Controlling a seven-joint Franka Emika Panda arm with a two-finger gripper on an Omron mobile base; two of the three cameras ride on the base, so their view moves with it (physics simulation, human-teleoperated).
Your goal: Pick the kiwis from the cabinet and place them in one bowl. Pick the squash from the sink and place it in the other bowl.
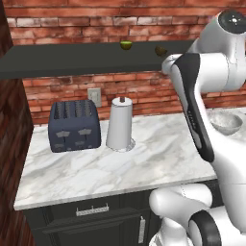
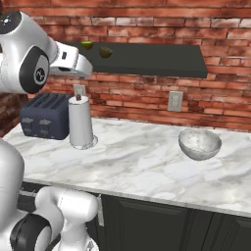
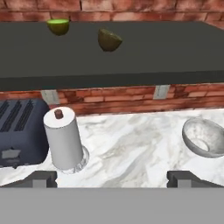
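Note:
Two kiwis sit on the dark charcoal cabinet (image 3: 166,52): an olive-green one (image 3: 58,26) to the left and a brownish one (image 3: 109,40) beside it. They also show as the green kiwi (image 1: 126,45) and the brown kiwi (image 1: 161,50) from the base. My gripper (image 3: 112,178) is open and holds nothing; it hangs back from the cabinet, level with its front edge and facing it. The pale speckled bowl (image 3: 205,138) stands on the marble counter, lower right. The squash, the sink and the darker-inside bowl are out of view.
A white paper-towel roll (image 3: 64,140) stands upright on the counter (image 2: 142,166), with a dark blue toaster (image 3: 19,133) to its left. Behind them runs a brick wall with outlets (image 2: 175,101). Dark lower cupboards (image 1: 91,218) sit under the counter.

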